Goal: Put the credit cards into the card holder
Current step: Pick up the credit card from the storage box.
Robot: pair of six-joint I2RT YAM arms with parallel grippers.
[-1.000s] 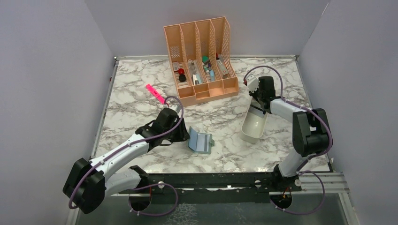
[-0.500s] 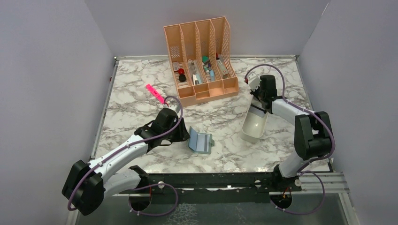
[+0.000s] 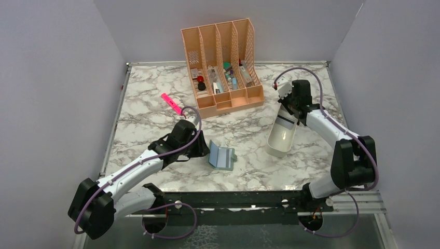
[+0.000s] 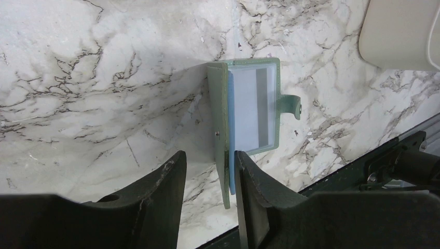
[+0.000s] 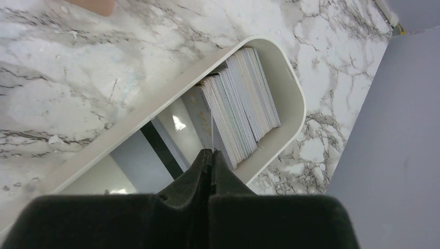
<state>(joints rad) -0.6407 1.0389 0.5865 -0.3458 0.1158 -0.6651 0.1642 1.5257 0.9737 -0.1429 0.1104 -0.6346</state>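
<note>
The grey-green card holder (image 3: 222,157) lies open on the marble, its blue-grey pockets (image 4: 251,109) facing up and one flap standing on edge. My left gripper (image 4: 208,155) is open and straddles that raised flap, which rests against the right finger; in the top view the left gripper (image 3: 200,148) is at the holder's left side. The credit cards (image 5: 244,104) stand on edge as a stack in the far end of the white tray (image 5: 296,104). My right gripper (image 5: 211,151) is shut, with one card's thin edge running into its tips; from above the right gripper (image 3: 288,107) is over the tray's far end.
A peach slotted desk organizer (image 3: 223,62) with several small items stands at the back centre. A pink highlighter (image 3: 171,104) lies to its left. The long white tray (image 3: 275,148) lies slantwise on the right. Grey walls close in both sides and the back.
The right arm's elbow has swung to the right and its gripper has shifted slightly up and right over the tray. The left arm and card holder have not moved.
</note>
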